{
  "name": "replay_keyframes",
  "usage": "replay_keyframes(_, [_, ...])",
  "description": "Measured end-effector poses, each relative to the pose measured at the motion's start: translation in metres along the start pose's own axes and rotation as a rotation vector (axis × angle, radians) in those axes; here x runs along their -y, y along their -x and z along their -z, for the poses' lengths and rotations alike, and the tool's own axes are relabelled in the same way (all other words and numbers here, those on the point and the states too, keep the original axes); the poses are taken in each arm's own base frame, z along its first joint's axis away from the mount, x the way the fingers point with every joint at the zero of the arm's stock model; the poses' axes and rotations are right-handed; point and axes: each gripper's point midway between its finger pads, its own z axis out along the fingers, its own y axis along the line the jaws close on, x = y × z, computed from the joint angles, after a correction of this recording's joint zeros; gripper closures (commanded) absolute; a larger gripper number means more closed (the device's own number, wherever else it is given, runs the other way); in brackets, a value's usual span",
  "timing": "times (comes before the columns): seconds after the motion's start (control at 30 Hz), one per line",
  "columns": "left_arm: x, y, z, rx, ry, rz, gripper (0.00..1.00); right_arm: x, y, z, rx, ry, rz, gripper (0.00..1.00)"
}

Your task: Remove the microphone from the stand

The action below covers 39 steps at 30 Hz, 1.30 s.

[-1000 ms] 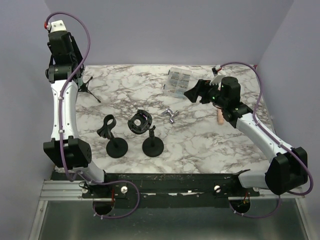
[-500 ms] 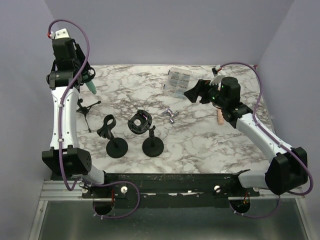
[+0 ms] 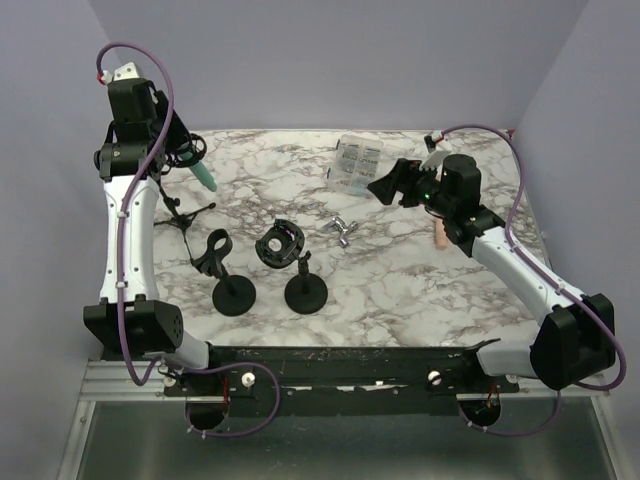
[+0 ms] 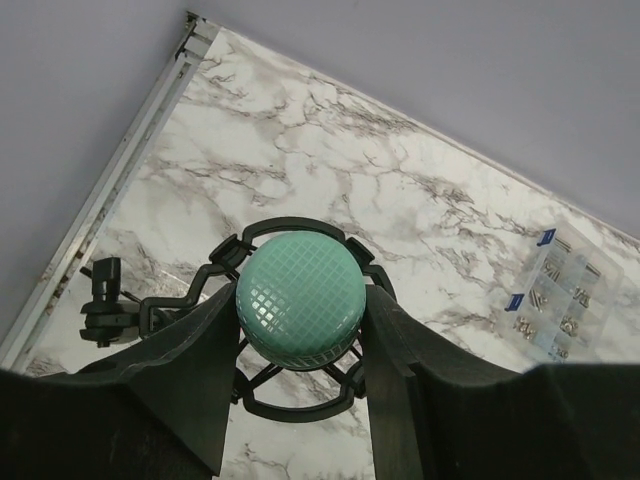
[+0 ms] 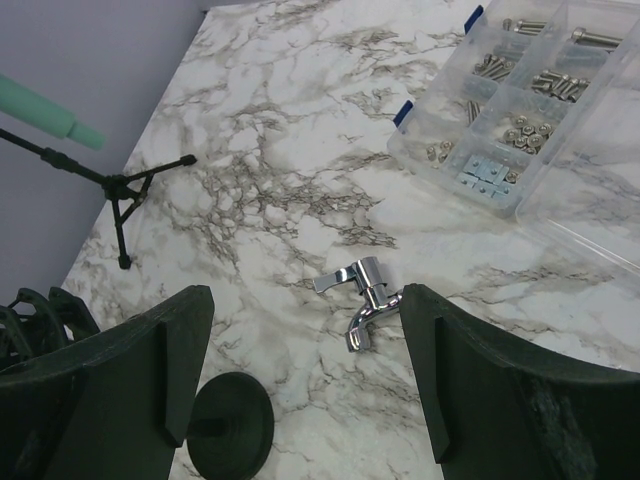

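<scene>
The microphone point(image 4: 299, 298) has a teal mesh head, and my left gripper point(image 4: 299, 330) is shut on that head. A black ring mount point(image 4: 300, 410) still circles the microphone, with the stand's clamp point(image 4: 105, 310) to its left. In the top view my left gripper point(image 3: 183, 158) is raised at the table's far left. The teal handle point(image 3: 204, 178) slants down to the right, above the thin black tripod stand point(image 3: 185, 215). The handle point(image 5: 40, 108) and tripod point(image 5: 122, 192) also show in the right wrist view. My right gripper point(image 3: 385, 187) point(image 5: 305, 370) is open and empty right of centre.
Two black round-base stands point(image 3: 232, 295) point(image 3: 305, 292) and a black round part point(image 3: 280, 243) lie near the middle front. A chrome tap point(image 3: 342, 230) point(image 5: 360, 290) is at centre. A clear screw box point(image 3: 357, 160) point(image 5: 530, 100) sits at the back. A pink piece point(image 3: 438, 235) lies at the right.
My left arm has swung right, towards the table's middle, with the teal microphone in its grip. The tripod stand has moved with it. The right arm has not moved.
</scene>
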Motion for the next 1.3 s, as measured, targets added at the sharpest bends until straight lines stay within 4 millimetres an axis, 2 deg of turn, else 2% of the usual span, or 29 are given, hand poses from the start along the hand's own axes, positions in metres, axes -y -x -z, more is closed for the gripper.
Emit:
replay_keyframes(0.43, [0.008,0.011,0.042,0.057,-0.04,0.045,1.0,0.0,-0.001,0.0,-0.002,-0.001,-0.002,0.17])
replay_keyframes(0.83, [0.039,0.001,0.073,0.058,-0.109,-0.024,1.0,0.0,-0.001,0.0,-0.002,-0.001,-0.008,0.17])
replay_keyframes(0.97, [0.042,0.004,0.091,0.09,-0.114,-0.043,1.0,0.0,-0.001,0.0,-0.002,0.0,-0.007,0.17])
replay_keyframes(1.3, [0.034,0.032,0.148,0.233,-0.132,-0.016,1.0,0.0,-0.001,0.0,-0.001,-0.001,-0.005,0.14])
